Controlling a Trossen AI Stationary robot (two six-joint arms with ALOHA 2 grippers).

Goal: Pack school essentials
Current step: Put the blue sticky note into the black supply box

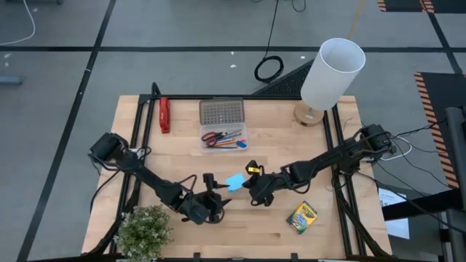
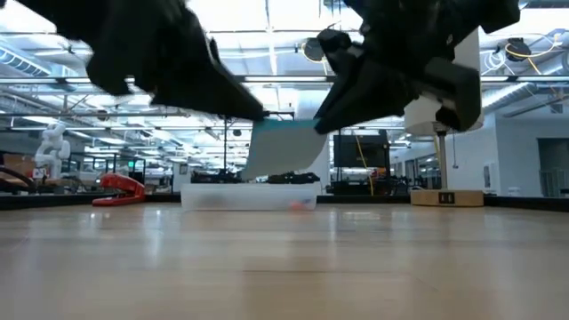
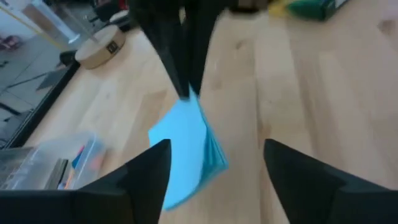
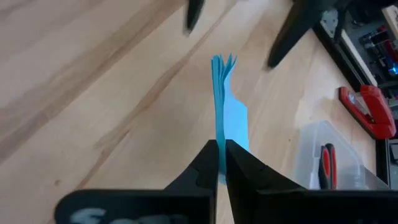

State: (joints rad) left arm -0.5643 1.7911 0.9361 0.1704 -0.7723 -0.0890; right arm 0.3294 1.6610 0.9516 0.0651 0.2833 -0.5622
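Note:
A blue square note pad (image 1: 234,182) hangs in the air above the table's near middle, with my right gripper (image 4: 219,152) shut on it. My left gripper (image 3: 214,162) is open just to the pad's left. Its two fingers stand on either side of the pad's free end (image 3: 186,155); I cannot tell whether they touch it. Farther back a clear box (image 1: 223,136) rests on the table with red-handled scissors (image 1: 212,137) and pencils (image 1: 233,138) inside. A green-yellow crayon box (image 1: 301,217) lies flat near the front right. My right gripper pinches one edge of the note pad (image 4: 218,134) between its two fingers, reaching in at a downward slant from the table's right. The pad stands on edge, its sheets fanning a little at the far end (image 4: 222,62). In the low view it hangs clear of the table (image 2: 280,147).
A red stapler (image 1: 164,114) lies at the back left. A grey perforated lid or tray (image 1: 221,111) sits behind the clear box. A lamp with a white shade (image 1: 331,73) stands at the back right, and a potted plant (image 1: 145,229) at the front left corner.

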